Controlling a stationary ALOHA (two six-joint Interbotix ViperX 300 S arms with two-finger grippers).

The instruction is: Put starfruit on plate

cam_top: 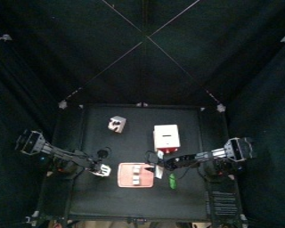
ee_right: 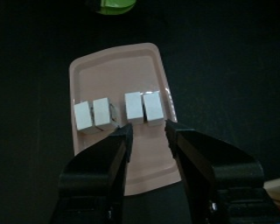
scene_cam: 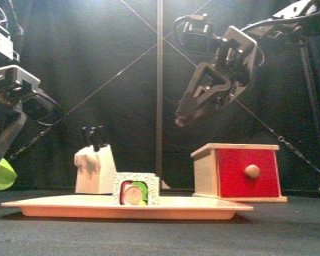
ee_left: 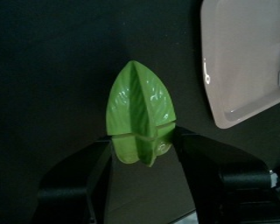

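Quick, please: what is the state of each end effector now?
Left end effector: gripping the green starfruit, holding it off the table.
Right end effector: open, empty, above the pink plate.

Top: high overhead, counter (cam_top: 133,134) small. Front: counter-level, close. Wrists: near, downward. All share pink plate (ee_right: 113,87).

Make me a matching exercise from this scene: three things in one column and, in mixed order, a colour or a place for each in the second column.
Things:
1. starfruit
2. plate
3. box

Descriptions:
A. red front with a round knob
B. pink, carrying small white pieces
C. green, held between the jaws of the left hand

Pairs: 1-C, 2-B, 3-A
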